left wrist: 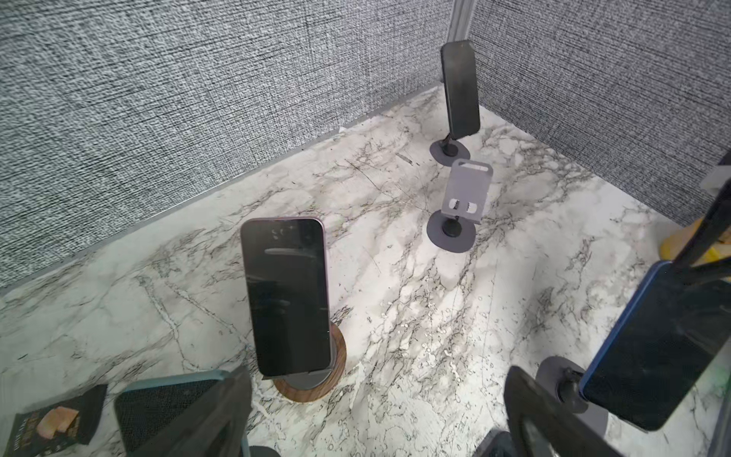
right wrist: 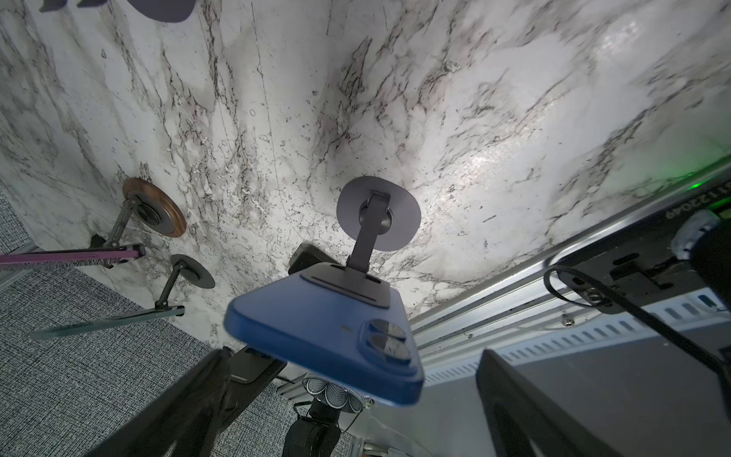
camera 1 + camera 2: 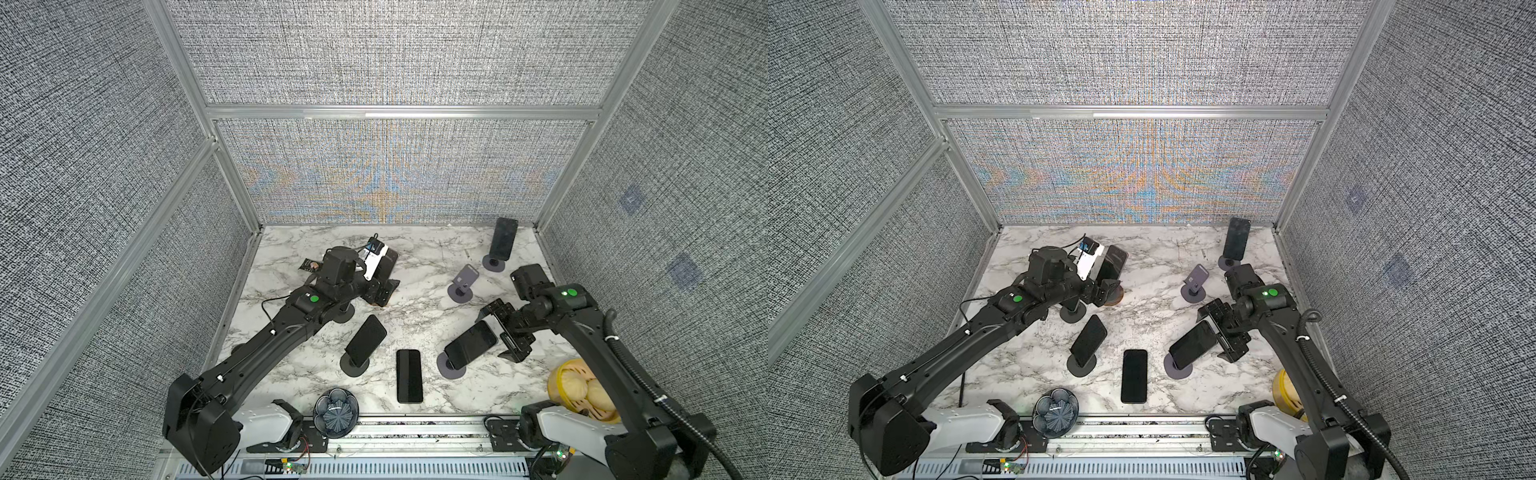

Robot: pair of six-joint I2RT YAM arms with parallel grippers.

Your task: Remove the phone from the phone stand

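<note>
Right fingers (image 3: 515, 347), spread wide, hang just off the blue phone's (image 3: 471, 345) top end. It leans on its stand (image 3: 451, 368) toward the surface's (image 3: 415, 257) front-right corner, long axis aimed into their gap. Left fingers (image 1: 213, 415), open too, are well apart.

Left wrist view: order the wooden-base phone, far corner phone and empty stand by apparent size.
Largest: wooden-base phone, also nearest the camera.
Then: far corner phone and empty stand look alike, so unranked.
</note>
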